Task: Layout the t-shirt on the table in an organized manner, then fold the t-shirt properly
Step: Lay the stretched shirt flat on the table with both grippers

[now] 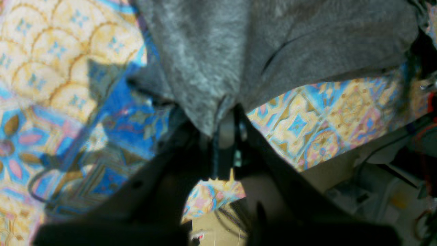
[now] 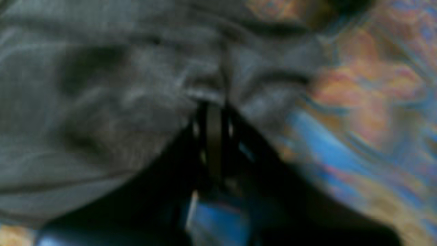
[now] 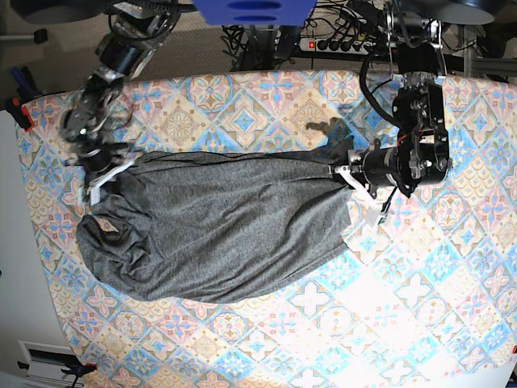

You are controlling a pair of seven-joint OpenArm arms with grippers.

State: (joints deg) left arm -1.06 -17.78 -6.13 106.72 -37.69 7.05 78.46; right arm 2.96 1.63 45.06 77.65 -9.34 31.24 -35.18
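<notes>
Grey t-shirt (image 3: 218, 230) sags mid-table (image 3: 420, 307), stretched 9-to-3 between left gripper (image 3: 346, 174) and right gripper (image 3: 103, 174), both clamped on fabric, so layout step is underway; next move likely needs lowering and flattening it evenly.

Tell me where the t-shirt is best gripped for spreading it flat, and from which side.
Grip the t-shirt at its two far ends, one tool coming from each side. It lies stretched lengthwise across the table, and the left tool and right tool are shut on opposite ends of its upper edge; the rest sags in loose folds.
</notes>
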